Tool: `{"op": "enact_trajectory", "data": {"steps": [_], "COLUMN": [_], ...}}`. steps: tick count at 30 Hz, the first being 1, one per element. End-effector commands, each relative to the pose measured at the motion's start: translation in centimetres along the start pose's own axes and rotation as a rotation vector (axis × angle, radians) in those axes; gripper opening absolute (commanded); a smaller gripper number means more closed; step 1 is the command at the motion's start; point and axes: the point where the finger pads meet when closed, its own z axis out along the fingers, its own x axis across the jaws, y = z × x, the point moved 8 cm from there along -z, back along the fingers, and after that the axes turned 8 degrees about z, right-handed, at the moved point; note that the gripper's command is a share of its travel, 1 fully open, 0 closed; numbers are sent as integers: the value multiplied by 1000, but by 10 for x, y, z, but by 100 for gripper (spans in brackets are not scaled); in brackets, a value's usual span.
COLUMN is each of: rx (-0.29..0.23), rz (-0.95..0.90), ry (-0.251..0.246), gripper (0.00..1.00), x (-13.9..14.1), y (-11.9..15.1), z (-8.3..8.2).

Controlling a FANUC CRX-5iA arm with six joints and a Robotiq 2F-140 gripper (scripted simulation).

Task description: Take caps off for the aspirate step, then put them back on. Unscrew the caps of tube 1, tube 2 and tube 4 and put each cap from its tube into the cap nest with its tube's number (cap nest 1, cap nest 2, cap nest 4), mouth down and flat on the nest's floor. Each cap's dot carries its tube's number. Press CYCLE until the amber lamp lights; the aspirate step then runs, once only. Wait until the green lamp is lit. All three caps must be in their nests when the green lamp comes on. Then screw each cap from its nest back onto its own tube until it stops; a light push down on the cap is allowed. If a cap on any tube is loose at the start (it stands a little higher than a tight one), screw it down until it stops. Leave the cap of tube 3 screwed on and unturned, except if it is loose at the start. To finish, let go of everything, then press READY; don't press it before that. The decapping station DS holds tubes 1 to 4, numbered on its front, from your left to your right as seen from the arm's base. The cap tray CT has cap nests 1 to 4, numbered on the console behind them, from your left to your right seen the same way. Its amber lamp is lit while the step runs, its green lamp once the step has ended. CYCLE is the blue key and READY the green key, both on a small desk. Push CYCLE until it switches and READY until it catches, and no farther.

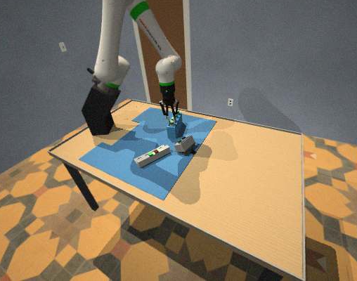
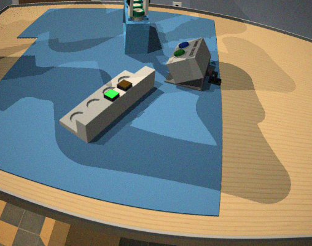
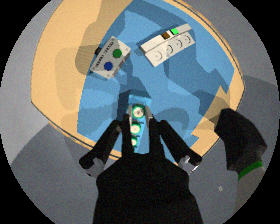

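Observation:
The blue decapping station (image 2: pixel 136 32) stands at the back of the blue mat with a row of green caps on its tubes. My gripper (image 2: pixel 139 4) comes down from above. Its fingers straddle the row and are shut on the front cap; I cannot read its number. The front cap (image 2: pixel 139 13) stands between the fingers. The grip also shows in the wrist view (image 3: pixel 135 136) and in the top view (image 1: pixel 171 118). The grey cap tray (image 2: pixel 109 103) has empty nests. Its green lamp (image 2: pixel 111 95) is lit and its amber lamp (image 2: pixel 124 84) is dark.
The small grey desk (image 2: pixel 188 63) with the blue key (image 2: pixel 183 44) and the green key (image 2: pixel 179 53) stands right of the station. The arm's black base (image 1: pixel 100 114) is at the table's left back corner.

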Motion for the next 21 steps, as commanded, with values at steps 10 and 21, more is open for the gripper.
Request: {"op": "enact_trajectory", "data": {"steps": [10,21], "rx": [26,26], "rz": [594,691], "ry": [-3,-4], "gripper": [0,35], "x": [0,0], "y": [2,2], "z": [0,0]}}
